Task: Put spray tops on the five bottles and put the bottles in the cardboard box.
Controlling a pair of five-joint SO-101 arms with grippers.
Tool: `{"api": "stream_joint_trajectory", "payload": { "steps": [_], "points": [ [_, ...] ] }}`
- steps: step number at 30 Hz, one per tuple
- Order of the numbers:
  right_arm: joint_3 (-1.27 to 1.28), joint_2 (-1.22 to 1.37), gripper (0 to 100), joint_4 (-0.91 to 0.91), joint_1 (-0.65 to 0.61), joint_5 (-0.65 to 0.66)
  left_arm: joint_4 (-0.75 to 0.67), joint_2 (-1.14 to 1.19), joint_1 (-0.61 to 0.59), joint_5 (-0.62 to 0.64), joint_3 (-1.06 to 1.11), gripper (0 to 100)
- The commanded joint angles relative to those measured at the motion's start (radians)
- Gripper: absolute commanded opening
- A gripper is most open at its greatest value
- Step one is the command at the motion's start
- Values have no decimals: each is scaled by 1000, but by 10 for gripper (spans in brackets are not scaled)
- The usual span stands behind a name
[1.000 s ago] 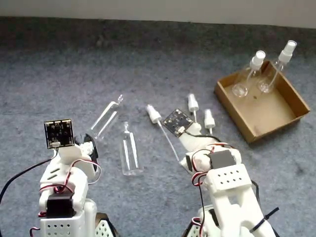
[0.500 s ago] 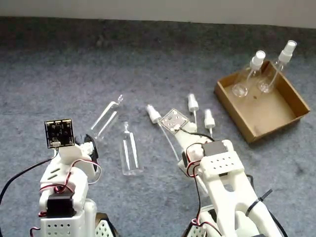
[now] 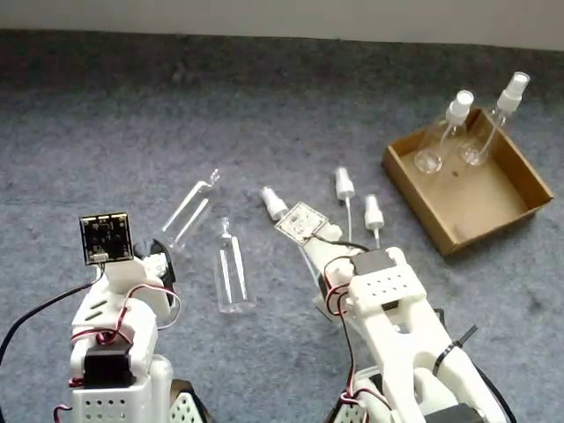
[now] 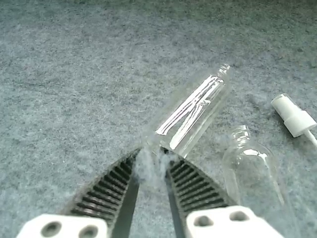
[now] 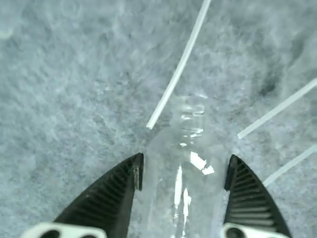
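The right gripper (image 5: 185,157) has its fingers (image 5: 119,191) spread either side of a capless clear plastic bottle (image 5: 181,171) lying on the counter (image 3: 106,115) among spray tops (image 3: 373,211), well apart from the cardboard box (image 3: 483,192); it looks light, slick and squeezable, so a gentle mid-body grip suits it.

Both arms are chunky white printed plastic. The left arm (image 3: 115,339) and right arm (image 3: 401,326) have black servo blocks showing through and loose red, black and white wires looping round the joints, plus a black zip tie (image 3: 454,351) on the right one. Each wrist has a little square board, the left camera board (image 3: 106,238) dark, the right camera board (image 3: 300,222) pale. Up close, the left gripper (image 4: 151,157) and right gripper (image 5: 184,163) have black ribbed fingers (image 4: 111,186) on white bases with round screw holes.
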Motion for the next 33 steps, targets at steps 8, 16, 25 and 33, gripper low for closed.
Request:
{"api": "stream_joint_trajectory", "payload": {
  "steps": [8,16,25,33],
  "points": [
    [-51,-4,228,4,-12,-5,-20,-7,1,-9,-7,7],
    [-51,-4,228,5,-48,-5,-20,-7,1,-9,-7,7],
    [-171,-15,130,13,-42,-12,-18,-7,1,-9,-7,7],
    [-300,-157,130,160,-41,-12,-18,-7,1,-9,-7,7]
  ]
}}
